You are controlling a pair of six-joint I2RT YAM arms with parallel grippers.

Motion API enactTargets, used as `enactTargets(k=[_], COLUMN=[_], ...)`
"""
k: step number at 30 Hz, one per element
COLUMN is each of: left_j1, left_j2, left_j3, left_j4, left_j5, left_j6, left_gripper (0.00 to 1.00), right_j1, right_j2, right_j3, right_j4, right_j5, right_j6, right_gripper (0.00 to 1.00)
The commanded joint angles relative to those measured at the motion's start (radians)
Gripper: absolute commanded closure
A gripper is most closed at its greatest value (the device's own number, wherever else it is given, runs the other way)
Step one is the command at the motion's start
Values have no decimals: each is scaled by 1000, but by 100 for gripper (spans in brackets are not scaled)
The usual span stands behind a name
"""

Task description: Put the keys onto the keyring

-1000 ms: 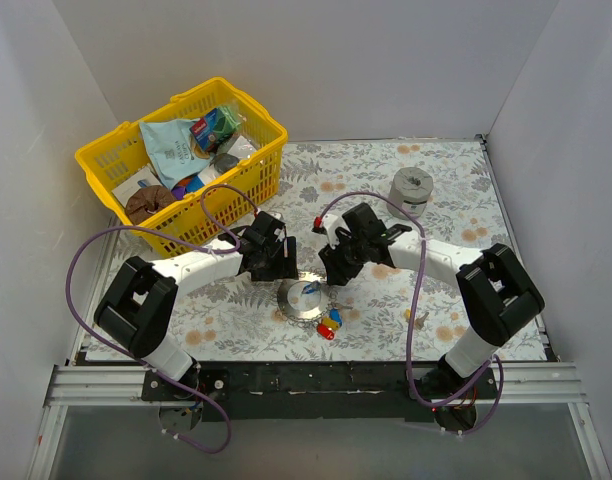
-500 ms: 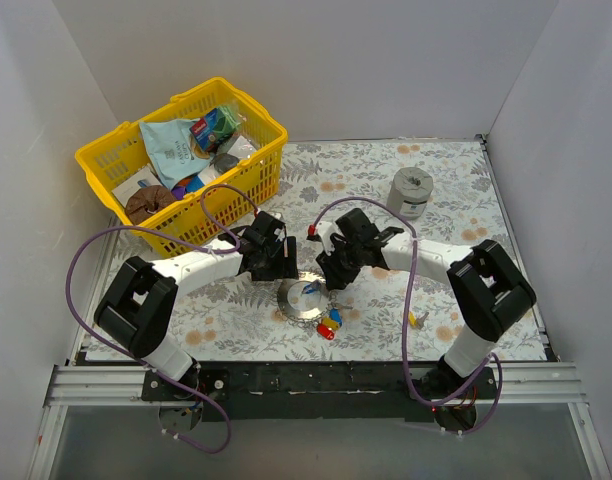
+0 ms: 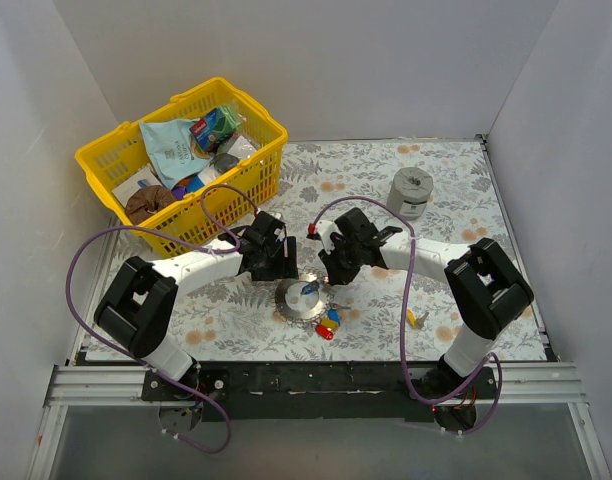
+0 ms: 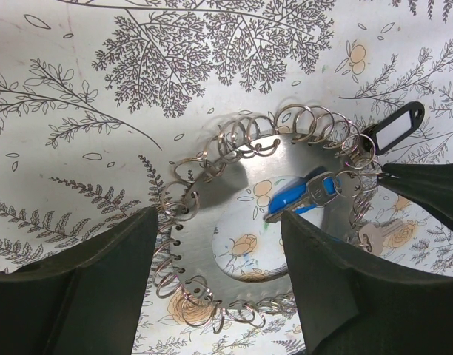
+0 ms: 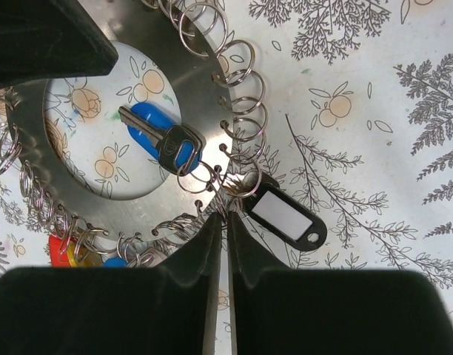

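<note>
Left gripper [image 4: 217, 219] spread open astride the keyring [image 4: 198, 238]; right gripper [image 5: 226, 219] pinched nearly closed at its ringed rim, grasp unclear.

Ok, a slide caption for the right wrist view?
Right tool nearly shut at the keyring rim, key on a blue tag lying in its open centre, black tag alongside.

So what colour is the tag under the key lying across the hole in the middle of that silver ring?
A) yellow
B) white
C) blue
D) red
C: in the right wrist view, the key lying across the open centre of the keyring has a blue plastic tag under it.
</note>
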Motion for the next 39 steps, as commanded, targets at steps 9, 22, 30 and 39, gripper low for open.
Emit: enactTargets(k=[9, 22, 30, 39], left_j1=[-2, -2, -4, -2], left_j2=[-59, -58, -58, -73], left_j3=[17, 13, 12, 9], left_j4=[-1, 8, 8, 6], left_j5=[-18, -8, -8, -15], left_j6=[10, 11, 11, 11], left_gripper=[34, 34, 34, 34], right_j1=[3, 4, 3, 3], right_j2=[4, 11, 31, 59], right_j3=[55, 52, 55, 75], right_j4=[34, 45, 57, 68], right_j5=[-88, -58, -68, -87], right_j6=[-2, 3, 4, 20], right_gripper=[99, 75, 71, 89])
